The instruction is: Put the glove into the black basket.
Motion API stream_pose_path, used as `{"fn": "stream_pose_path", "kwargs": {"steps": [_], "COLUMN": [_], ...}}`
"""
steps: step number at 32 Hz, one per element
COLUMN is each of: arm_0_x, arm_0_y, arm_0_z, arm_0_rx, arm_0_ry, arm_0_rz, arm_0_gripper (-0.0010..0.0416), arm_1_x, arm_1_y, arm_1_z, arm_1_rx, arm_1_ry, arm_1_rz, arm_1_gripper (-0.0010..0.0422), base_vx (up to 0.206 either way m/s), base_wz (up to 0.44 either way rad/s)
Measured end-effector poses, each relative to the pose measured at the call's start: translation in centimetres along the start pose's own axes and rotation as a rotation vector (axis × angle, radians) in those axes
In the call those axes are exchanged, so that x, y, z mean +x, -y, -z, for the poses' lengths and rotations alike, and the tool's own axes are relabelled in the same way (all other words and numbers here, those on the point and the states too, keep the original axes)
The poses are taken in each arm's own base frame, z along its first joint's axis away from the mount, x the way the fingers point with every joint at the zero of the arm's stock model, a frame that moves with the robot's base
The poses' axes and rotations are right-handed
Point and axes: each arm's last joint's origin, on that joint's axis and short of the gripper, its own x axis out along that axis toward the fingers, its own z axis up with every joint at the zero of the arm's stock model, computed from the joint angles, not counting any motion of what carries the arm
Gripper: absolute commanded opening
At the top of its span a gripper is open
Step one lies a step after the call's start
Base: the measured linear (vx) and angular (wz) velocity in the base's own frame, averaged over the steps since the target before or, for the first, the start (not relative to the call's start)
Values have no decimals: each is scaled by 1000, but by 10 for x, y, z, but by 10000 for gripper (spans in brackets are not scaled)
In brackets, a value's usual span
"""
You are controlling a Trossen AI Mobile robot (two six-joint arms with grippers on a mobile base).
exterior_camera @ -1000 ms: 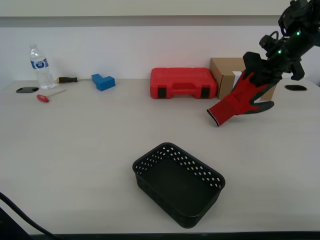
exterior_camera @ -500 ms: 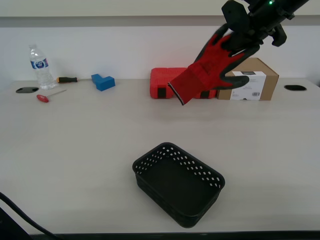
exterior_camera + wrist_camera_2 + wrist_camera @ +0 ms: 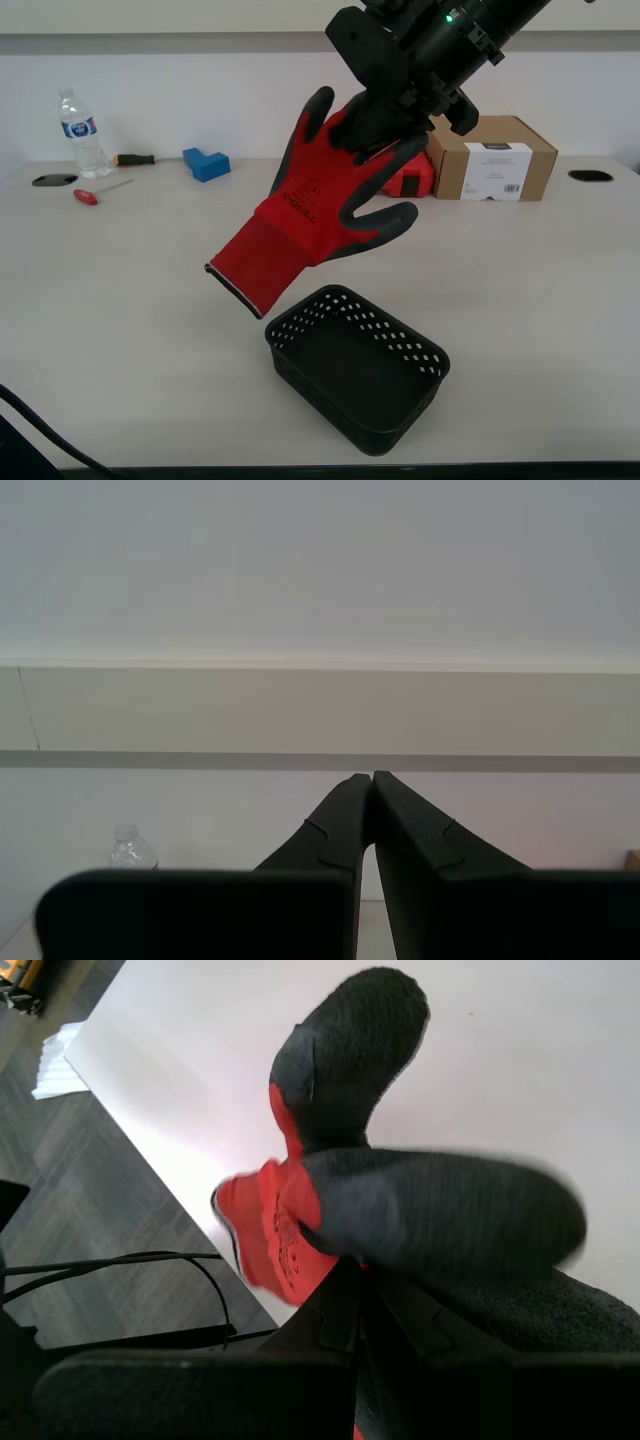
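**Glove hanging over the basket's far corner**

My first gripper (image 3: 375, 125) is clamping the glove (image 3: 310, 215) by its finger end, high above the table (image 3: 120, 290). The glove is dangling from the jaws with its long axis slanting down and toward the exterior view's left, so the black-edged cuff is the lowest part and is hanging just above and beside the black basket (image 3: 357, 368), near its rim on the exterior view's left. The basket itself is sitting on the table below the gripper and slightly toward the camera, its long axis running diagonally and its inside bare. The coming move, as I judge it, is calling for a shift toward the basket's middle before lowering (the cuff would otherwise land outside the rim).

The glove is showing its red knit back with a small printed logo, and dark rubbery coating on the fingertips and thumb.

My second gripper (image 3: 372, 780) is pointing at a wall, jaws pressed together with nothing between them.
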Motion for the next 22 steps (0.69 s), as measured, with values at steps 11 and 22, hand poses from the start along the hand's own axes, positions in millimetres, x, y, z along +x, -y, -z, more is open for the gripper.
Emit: {"fn": "stream_pose_path", "kwargs": {"steps": [11,22], "arm_0_x": [19,91], "arm_0_y": [-1,34], "arm_0_z": [34,45], "arm_0_rx": [87,137], "arm_0_ry": [-242,-367], "arm_0_rz": [16,41], "arm_0_gripper": [-2,-1], "arm_1_x": [0,0], "arm_1_y": [0,0], "arm_1_z": [0,0], "arm_1_rx": [0,0], "arm_1_ry": [0,-3], "arm_1_rz": [0,-3], "arm_1_gripper": [0,0], "base_vx": [0,0], "base_wz": [0,0]}}
